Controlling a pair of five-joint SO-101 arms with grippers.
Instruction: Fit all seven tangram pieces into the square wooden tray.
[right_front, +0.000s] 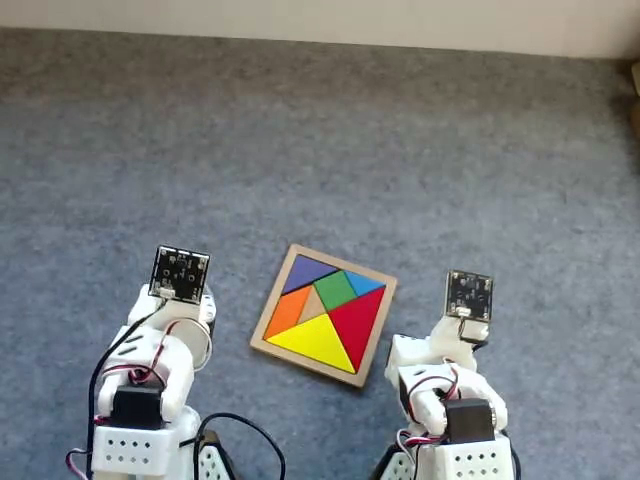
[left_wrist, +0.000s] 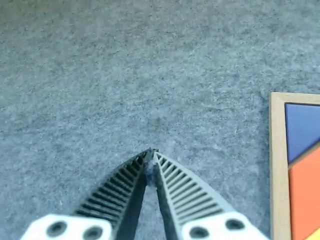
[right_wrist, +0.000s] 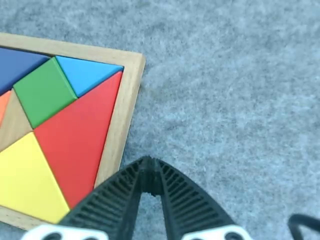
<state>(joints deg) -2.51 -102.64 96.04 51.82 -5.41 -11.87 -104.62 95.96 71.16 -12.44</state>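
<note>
The square wooden tray (right_front: 300, 364) lies on the carpet between the two arms. In it sit a purple-blue piece (right_front: 305, 270), a green square (right_front: 335, 288), a light blue triangle (right_front: 366, 284), a red triangle (right_front: 358, 318), a yellow triangle (right_front: 315, 340) and an orange parallelogram (right_front: 288, 310). A small tan triangle (right_front: 313, 303) shows at the middle; I cannot tell whether it is a piece or bare wood. My left gripper (left_wrist: 151, 152) is shut over carpet, left of the tray's rim (left_wrist: 276, 165). My right gripper (right_wrist: 149, 162) is shut, just off the rim (right_wrist: 120, 125) beside the red triangle (right_wrist: 75, 140).
Grey-blue carpet (right_front: 400, 150) covers the whole surface, with open room beyond the tray. Both arm bases (right_front: 130, 445) stand at the near edge with looping cables. A pale wall strip (right_front: 320, 20) runs along the far side.
</note>
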